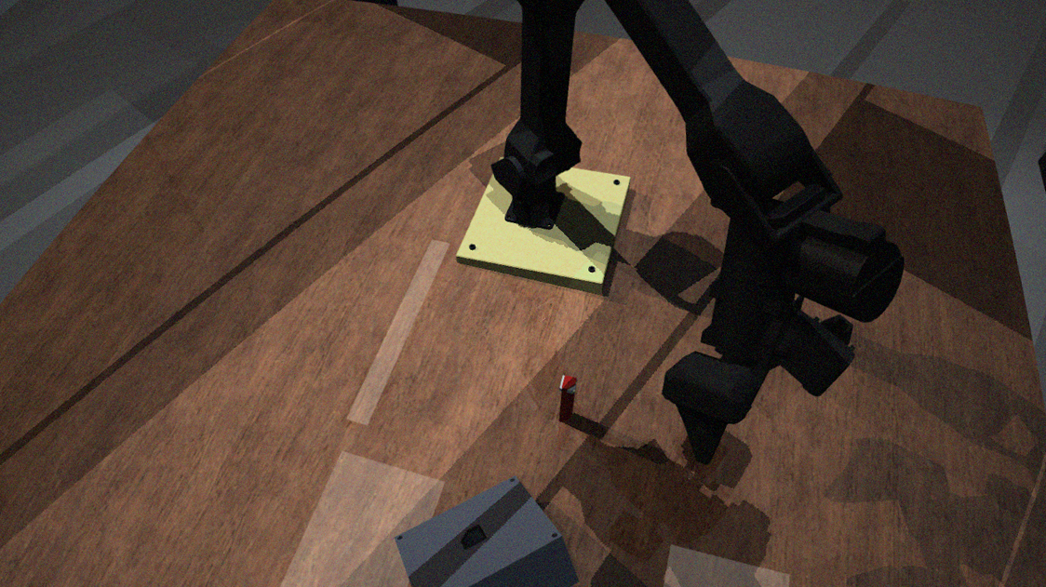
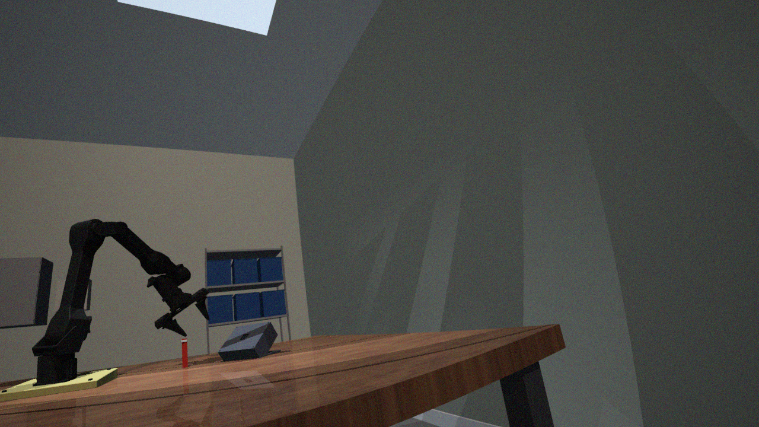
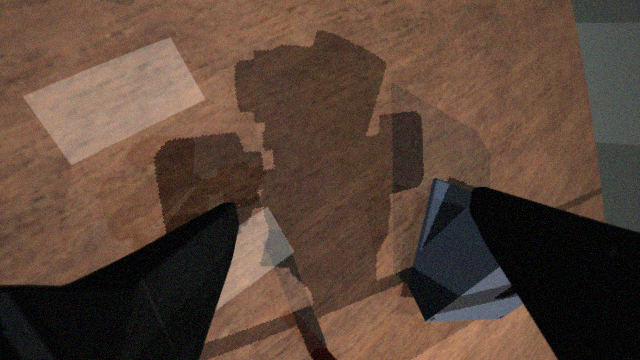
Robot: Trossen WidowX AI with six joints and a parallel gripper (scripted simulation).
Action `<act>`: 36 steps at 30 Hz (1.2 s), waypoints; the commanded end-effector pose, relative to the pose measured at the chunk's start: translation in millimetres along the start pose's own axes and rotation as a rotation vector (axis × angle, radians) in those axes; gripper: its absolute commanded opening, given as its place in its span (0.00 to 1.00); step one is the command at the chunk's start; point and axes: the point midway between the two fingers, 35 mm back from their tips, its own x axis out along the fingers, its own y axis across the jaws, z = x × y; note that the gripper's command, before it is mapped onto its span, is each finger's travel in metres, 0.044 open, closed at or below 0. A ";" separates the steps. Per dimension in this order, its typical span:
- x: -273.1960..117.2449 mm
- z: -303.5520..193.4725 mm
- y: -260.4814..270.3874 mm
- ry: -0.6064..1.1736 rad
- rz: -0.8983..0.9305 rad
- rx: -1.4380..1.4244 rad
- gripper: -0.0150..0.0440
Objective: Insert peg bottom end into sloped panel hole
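The red peg (image 1: 567, 403) (image 2: 184, 354) stands upright on the table between the robot's base and the panel. It has flat sides and a pale band near its top. A dark red bit of it (image 3: 324, 354) shows at the bottom edge of the wrist view. The blue-grey sloped panel (image 1: 494, 561) (image 2: 261, 344) (image 3: 450, 262) has one dark, angular hole (image 1: 473, 535) (image 2: 245, 335) in its face. My gripper (image 2: 196, 326) (image 3: 354, 206) is open and empty, above the table and to the right of the peg in the top view. The hole is largely hidden by a finger in the wrist view.
The yellow base plate (image 1: 498, 252) (image 2: 101, 377) carries the arm behind the peg. The table's edge (image 3: 586, 100) runs down the right of the wrist view. Arm shadows and bright light patches cross the wooden table (image 1: 264, 346). A shelf with blue bins stands in the background.
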 end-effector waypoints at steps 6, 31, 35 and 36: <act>3.7 -33.3 -15.0 0.107 0.085 0.250 1.00; -10.5 -124.9 -39.2 0.464 0.247 0.974 1.00; -15.9 -136.9 -40.9 0.527 0.265 1.094 1.00; -17.0 -138.9 -41.1 0.539 0.268 1.118 1.00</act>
